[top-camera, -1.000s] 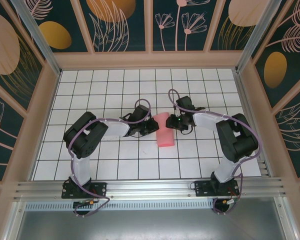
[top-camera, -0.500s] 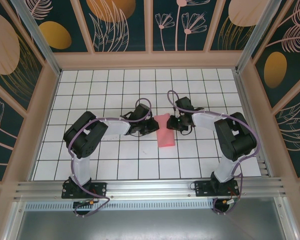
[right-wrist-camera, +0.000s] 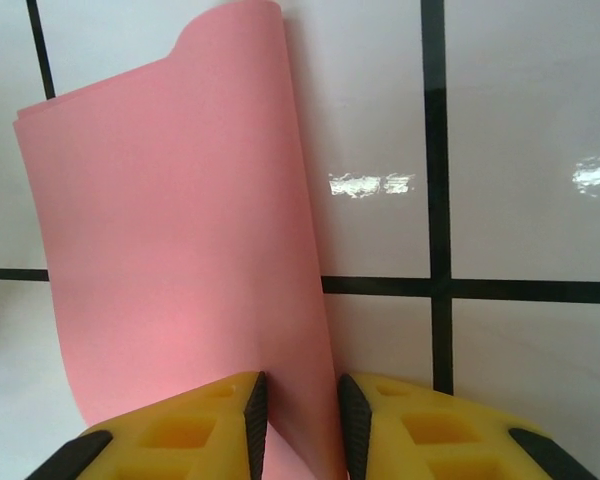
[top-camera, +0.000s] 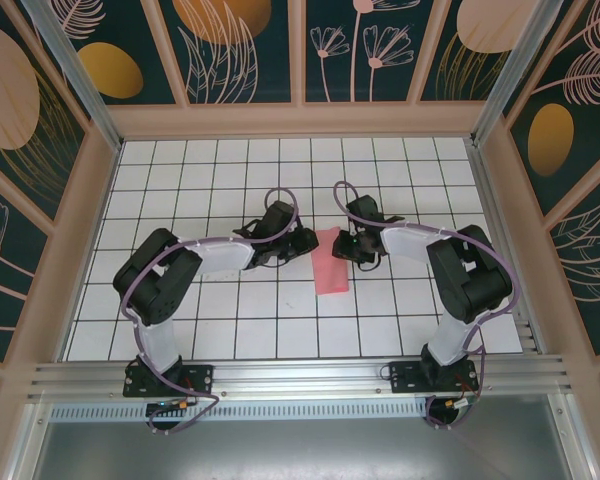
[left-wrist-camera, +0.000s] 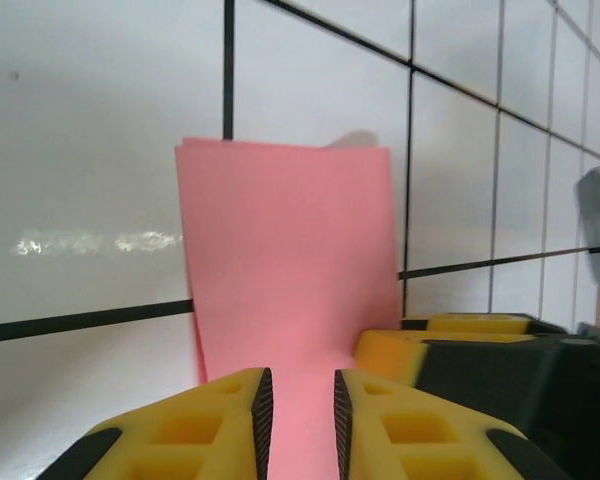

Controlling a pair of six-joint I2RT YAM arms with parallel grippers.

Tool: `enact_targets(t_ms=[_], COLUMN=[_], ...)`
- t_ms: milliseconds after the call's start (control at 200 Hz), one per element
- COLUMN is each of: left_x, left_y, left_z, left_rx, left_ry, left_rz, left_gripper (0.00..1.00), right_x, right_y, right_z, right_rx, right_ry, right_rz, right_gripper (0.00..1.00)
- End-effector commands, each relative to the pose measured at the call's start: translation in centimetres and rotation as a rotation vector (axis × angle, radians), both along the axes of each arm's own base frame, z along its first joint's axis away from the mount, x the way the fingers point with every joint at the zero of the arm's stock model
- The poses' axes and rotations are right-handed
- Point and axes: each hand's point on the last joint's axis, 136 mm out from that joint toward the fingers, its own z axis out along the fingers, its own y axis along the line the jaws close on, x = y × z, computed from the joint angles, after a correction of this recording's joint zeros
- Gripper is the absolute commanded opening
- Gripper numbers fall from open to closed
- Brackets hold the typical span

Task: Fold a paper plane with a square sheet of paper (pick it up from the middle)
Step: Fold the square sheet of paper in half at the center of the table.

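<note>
The folded pink paper (top-camera: 330, 266) is seen lying on the white grid table (top-camera: 180, 180), mid-table, between both grippers. The left gripper (top-camera: 308, 243) above its left edge and the right gripper (top-camera: 341, 247) at its right edge are each held narrowly parted, with paper showing in the gap.

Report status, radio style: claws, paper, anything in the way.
Left claw narrowly open, raised above pink paper near its left edge. Right claw also narrowly open, opposite side. Paper folded in half, on grid table between them. No obstruction seen.
</note>
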Motion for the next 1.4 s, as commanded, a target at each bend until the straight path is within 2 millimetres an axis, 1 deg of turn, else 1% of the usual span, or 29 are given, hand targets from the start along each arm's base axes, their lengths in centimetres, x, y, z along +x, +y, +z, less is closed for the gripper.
enact_targets(t_ms=[0,160,300,425,645,866,1186,1196,1211,1396], left_x=[0.3,0.1,-0.1,-0.2,-0.2,-0.6,-1.7,-1.2,-1.1,-1.4], left_y=[0.8,0.3,-0.3,-0.3,-0.4,-1.3,-1.5,-2.0,-2.1,-2.2], left_z=[0.6,0.6,0.1,-0.3,-0.6,-0.8,-2.6,-1.8,-1.7,-2.8], left_rx=[-0.016,-0.036,-0.053,-0.052,-0.051,-0.087,-0.07,-0.082,-0.082,-0.035], left_ry=[-0.035,-0.031,-0.008,0.001,0.007,0.028,0.08,0.063,0.061,0.085], left_rz=[0.05,0.029,0.003,0.001,-0.003,-0.043,-0.079,-0.081,-0.083,-0.091], left_gripper=[0.26,0.26,0.27,0.27,0.27,0.26,0.21,0.21,0.21,0.2], right_x=[-1.7,-1.8,-2.0,-2.1,-2.3,-2.4,-2.4,-2.4,-2.4,-2.5], right_y=[-2.9,-3.2,-3.3,-3.6,-3.6,-3.5,-3.6,-3.6,-3.5,-3.6], right_z=[-4.2,-4.5,-4.5,-4.7,-5.0,-5.2,-5.4,-5.4,-5.4,-5.5], right_rx=[-0.138,-0.148,-0.151,-0.165,-0.163,-0.162,-0.169,-0.169,-0.168,-0.167], right_ry=[0.076,0.083,0.083,0.086,0.093,0.098,0.104,0.104,0.103,0.106], right_rz=[-0.081,-0.098,-0.1,-0.109,-0.108,-0.096,-0.098,-0.099,-0.098,-0.096], right_gripper=[0.32,0.34,0.34,0.33,0.32,0.33,0.33,0.33,0.33,0.33])
